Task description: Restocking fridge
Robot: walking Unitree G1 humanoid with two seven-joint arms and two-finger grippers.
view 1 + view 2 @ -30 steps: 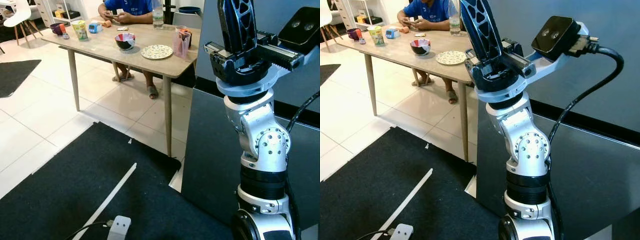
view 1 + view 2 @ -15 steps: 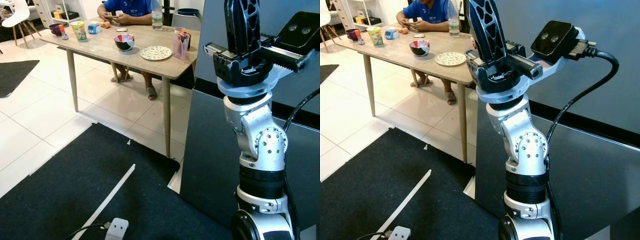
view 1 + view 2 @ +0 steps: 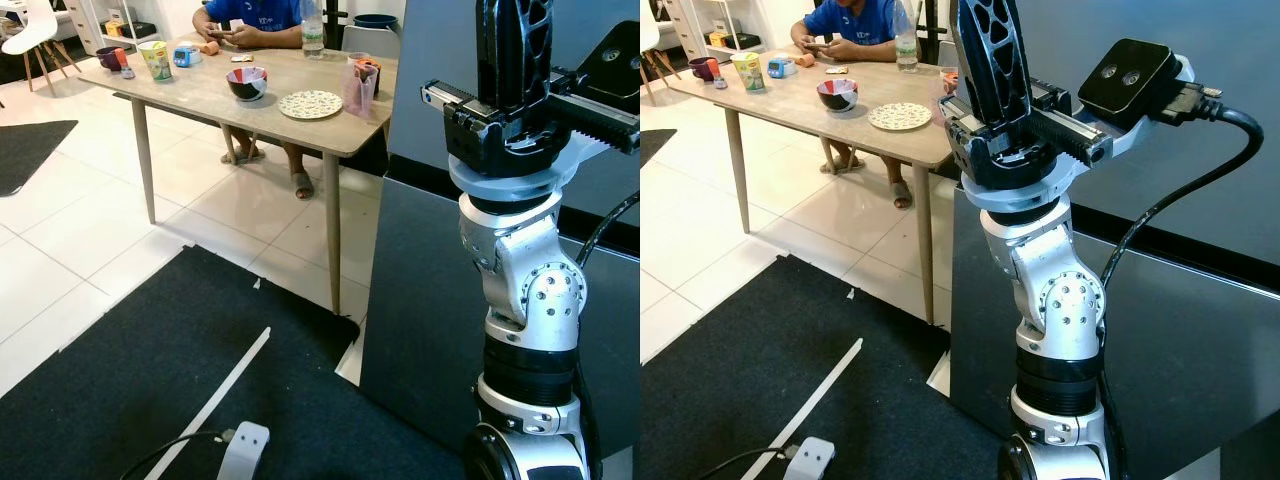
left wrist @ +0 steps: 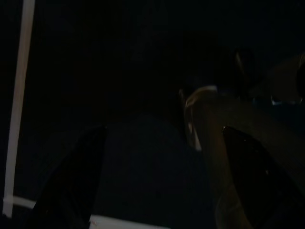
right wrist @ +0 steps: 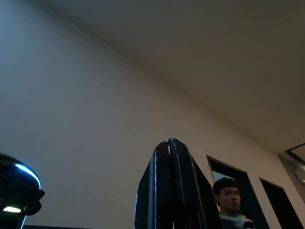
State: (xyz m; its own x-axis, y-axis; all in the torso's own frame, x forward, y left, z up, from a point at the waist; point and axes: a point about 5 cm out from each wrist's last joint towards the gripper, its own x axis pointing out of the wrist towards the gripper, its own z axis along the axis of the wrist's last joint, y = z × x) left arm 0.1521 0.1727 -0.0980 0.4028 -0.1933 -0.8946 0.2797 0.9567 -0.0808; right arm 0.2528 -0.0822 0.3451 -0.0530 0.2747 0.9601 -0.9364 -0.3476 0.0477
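The fridge stands at the right as a dark grey lower door [image 3: 425,300] under a lighter grey upper door [image 3: 440,60]. My right arm is raised in front of it, its wrist joint [image 3: 1060,300] close to the camera. The right gripper [image 5: 169,141] points straight up along the upper door, its two black fingers [image 3: 990,50] pressed together with nothing between them. In the dark left wrist view, the left gripper [image 4: 162,181] is moving with its fingers [image 4: 71,186] standing apart over a black mat.
A wooden table [image 3: 200,95] at the left of the fridge carries a bowl [image 3: 249,82], a plate [image 3: 311,104], a cup [image 3: 156,58] and a bottle [image 3: 314,30]. A person [image 3: 250,14] sits behind it. A black mat [image 3: 150,370] with a white part of my left arm above it covers the floor.
My right arm has shifted a little to the right and its fingers stand more upright. The camera has moved slightly.
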